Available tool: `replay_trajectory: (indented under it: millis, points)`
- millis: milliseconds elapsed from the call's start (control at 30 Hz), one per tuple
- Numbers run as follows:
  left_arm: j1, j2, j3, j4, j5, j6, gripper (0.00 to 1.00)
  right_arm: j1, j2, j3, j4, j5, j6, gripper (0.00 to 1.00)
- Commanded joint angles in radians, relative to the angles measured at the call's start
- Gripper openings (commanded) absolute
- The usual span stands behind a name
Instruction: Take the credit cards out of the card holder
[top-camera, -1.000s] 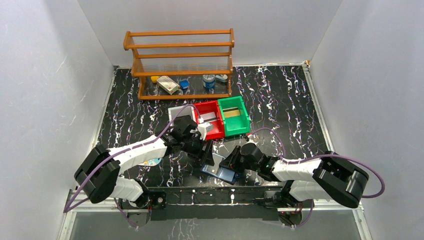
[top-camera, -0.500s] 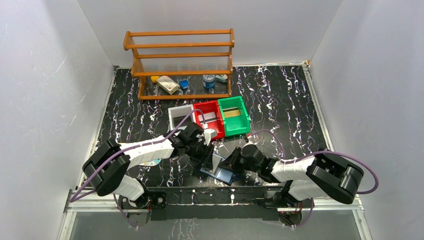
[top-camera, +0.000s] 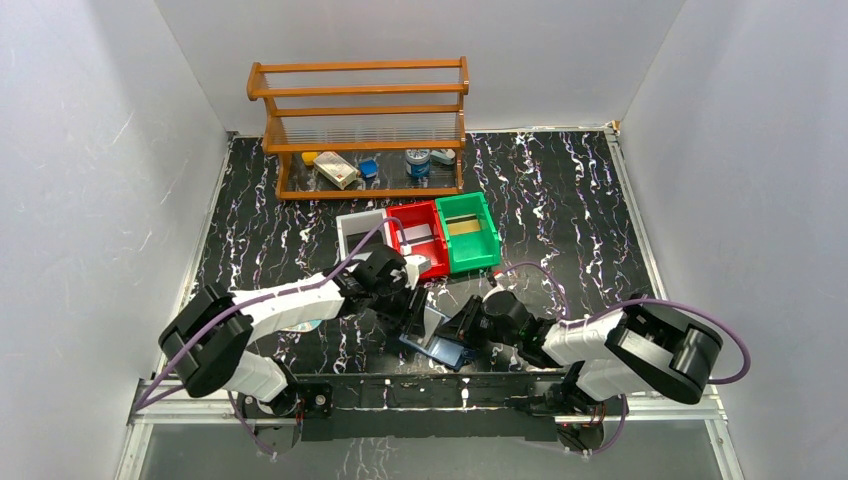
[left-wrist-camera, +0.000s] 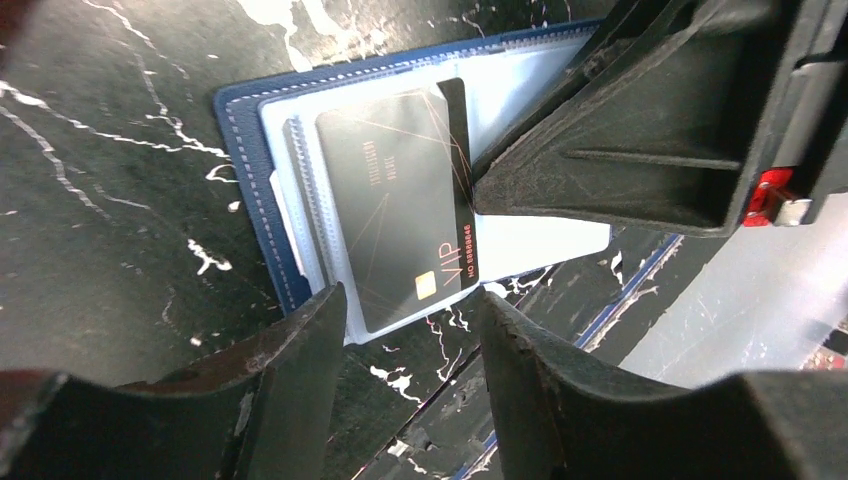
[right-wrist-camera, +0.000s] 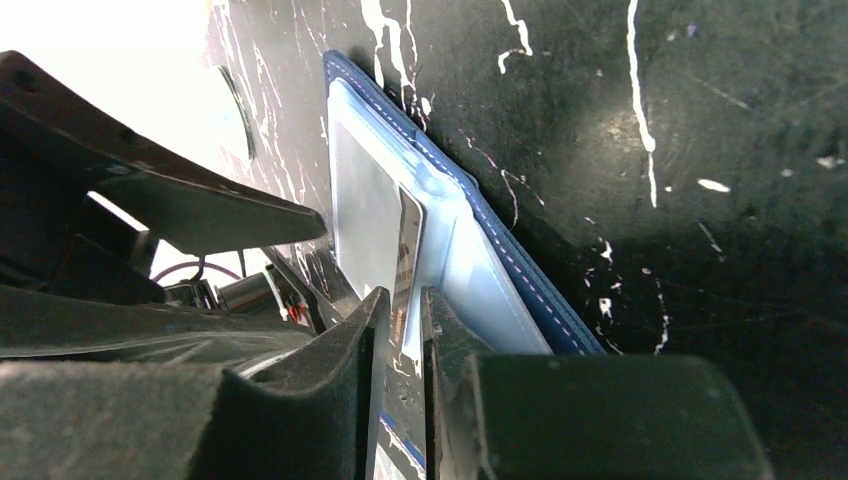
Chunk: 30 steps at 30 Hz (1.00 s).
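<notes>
Navy card holder (left-wrist-camera: 240, 150) lying open on marbled table (top-camera: 560, 180), pale blue sleeves up, dark VIP card (left-wrist-camera: 395, 200) protruding.

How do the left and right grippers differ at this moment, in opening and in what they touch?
The left gripper is open, its jaws wide apart; the right gripper is almost shut. The left gripper holds nothing, poised at the black card's corner; the right gripper seems to pinch that card's striped edge. Both are at the open card holder.
</notes>
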Motion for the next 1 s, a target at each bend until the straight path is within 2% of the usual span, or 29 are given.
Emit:
replay_trajectory:
  millis: [0, 133, 233, 300, 400, 467, 600, 833, 967]
  points:
    - [-0.005, -0.089, 0.018, -0.018, -0.102, 0.017, 0.52, -0.008, 0.017, -0.007, 0.053, -0.011, 0.001, 0.27]
    - [-0.005, -0.026, 0.035, -0.020, -0.105, 0.025, 0.53, -0.015, 0.034, -0.008, 0.070, -0.023, 0.001, 0.27]
    - [-0.005, 0.040, 0.045, -0.006, -0.053, 0.012, 0.49, -0.016, 0.043, -0.010, 0.082, -0.029, 0.002, 0.27]
    - [-0.006, 0.057, 0.038, 0.012, -0.020, 0.007, 0.35, -0.017, 0.046, -0.015, 0.094, -0.030, 0.006, 0.27]
    - [-0.005, 0.061, 0.029, 0.025, 0.020, 0.010, 0.24, -0.021, 0.047, -0.023, 0.115, -0.039, 0.008, 0.27]
    - [-0.006, 0.054, 0.024, 0.018, 0.023, 0.016, 0.20, -0.025, 0.048, -0.026, 0.130, -0.045, 0.008, 0.27]
    - [-0.005, 0.045, 0.008, 0.013, 0.025, 0.008, 0.17, -0.029, 0.052, -0.028, 0.154, -0.057, 0.007, 0.25]
    - [-0.006, 0.049, -0.003, 0.006, 0.002, -0.014, 0.06, -0.030, 0.051, -0.029, 0.158, -0.068, -0.005, 0.10]
    - [-0.005, 0.046, 0.002, -0.008, -0.035, -0.025, 0.03, -0.033, 0.037, -0.045, 0.152, -0.068, -0.013, 0.04]
